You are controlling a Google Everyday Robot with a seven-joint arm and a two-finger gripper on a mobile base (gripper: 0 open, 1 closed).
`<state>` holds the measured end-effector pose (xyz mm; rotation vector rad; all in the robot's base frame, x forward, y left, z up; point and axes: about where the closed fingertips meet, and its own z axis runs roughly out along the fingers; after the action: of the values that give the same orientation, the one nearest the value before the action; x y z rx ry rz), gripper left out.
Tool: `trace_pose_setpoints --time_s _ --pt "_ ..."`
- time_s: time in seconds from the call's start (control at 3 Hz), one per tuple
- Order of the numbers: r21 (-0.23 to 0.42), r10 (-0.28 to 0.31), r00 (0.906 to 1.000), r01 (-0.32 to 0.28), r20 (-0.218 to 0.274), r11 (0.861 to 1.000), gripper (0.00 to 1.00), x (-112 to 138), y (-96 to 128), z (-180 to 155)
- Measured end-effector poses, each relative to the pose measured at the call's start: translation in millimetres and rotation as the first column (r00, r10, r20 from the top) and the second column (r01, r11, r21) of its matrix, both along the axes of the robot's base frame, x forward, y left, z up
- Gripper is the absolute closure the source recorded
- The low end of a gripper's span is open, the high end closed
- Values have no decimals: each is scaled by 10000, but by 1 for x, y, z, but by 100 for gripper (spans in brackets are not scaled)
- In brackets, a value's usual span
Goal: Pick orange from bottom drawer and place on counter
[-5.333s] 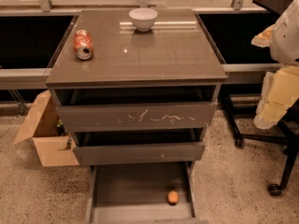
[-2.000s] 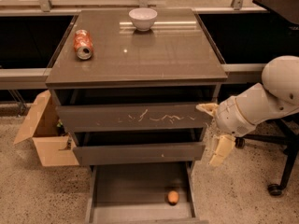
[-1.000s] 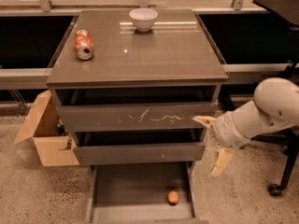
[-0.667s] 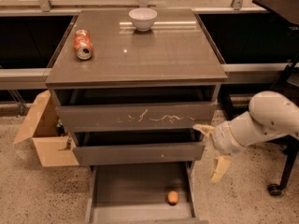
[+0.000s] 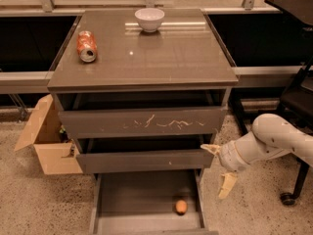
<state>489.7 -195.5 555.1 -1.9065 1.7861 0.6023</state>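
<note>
End effector [image 5: 212,172] lower now, fingers [image 5: 227,185] apart, beside bottom drawer [image 5: 142,195] with orange [image 5: 181,207], front edge cropped.

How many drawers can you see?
3, stacked: scratched top drawer, middle drawer, and open bottom drawer holding the orange. The pincer hangs open right of the middle drawer.

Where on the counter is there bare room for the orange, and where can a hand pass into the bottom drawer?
The counter is bare across its middle, front and right; only the can at left and the bowl at the back take room. In the bottom drawer, all left of the orange is bare. The hand, open, hangs right of the middle drawer.
</note>
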Motion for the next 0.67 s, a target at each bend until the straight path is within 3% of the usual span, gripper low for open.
trace_pose_setpoints --time_s 0.33,0.67 --pt "-63 -176 9998 175 -135 9998 0 4 -2 -18" --pt "-567 -332 9992 319 -223 9979 0 12 -5 -60"
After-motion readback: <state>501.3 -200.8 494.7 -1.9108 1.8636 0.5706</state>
